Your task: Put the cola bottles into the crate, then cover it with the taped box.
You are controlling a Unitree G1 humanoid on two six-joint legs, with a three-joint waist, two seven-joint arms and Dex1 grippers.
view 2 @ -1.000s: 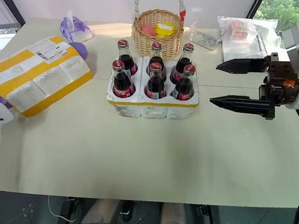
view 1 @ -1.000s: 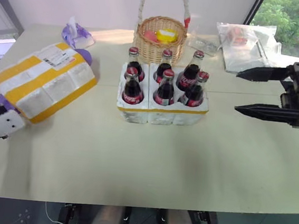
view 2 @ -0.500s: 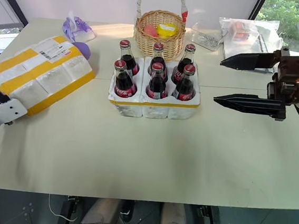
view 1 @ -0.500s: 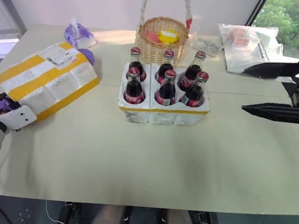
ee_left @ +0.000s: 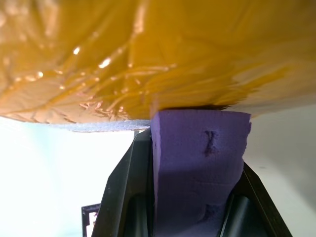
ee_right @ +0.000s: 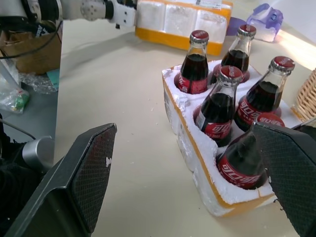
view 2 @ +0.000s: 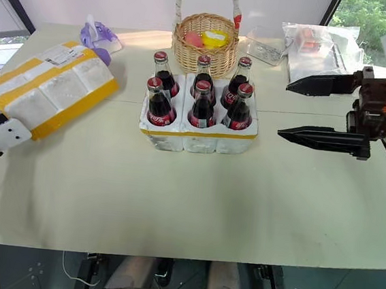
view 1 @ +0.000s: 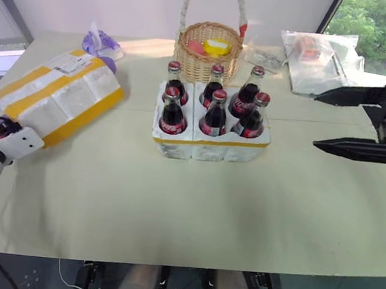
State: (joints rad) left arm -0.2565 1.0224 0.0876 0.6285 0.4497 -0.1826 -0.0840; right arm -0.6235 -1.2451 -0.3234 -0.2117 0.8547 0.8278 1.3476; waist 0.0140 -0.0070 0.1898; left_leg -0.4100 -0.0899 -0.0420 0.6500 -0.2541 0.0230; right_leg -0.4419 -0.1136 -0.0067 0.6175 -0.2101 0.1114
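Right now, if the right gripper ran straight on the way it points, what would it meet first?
Probably the cola bottles standing in the crate: the right gripper, jaws open, points leftward at them, though its height over the caps is unclear.

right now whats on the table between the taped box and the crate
Nothing: in the left eye view only bare table separates the taped box from the crate.

The scene is brightly lit by daylight from windows at the far side. A sunlit patch is seen on the table (view 1: pixel 141 44) beside the basket (view 1: pixel 208 47). Glare is caught on the yellow tape of the box (ee_left: pixel 148 54) in the left wrist view, where the background is washed out white.
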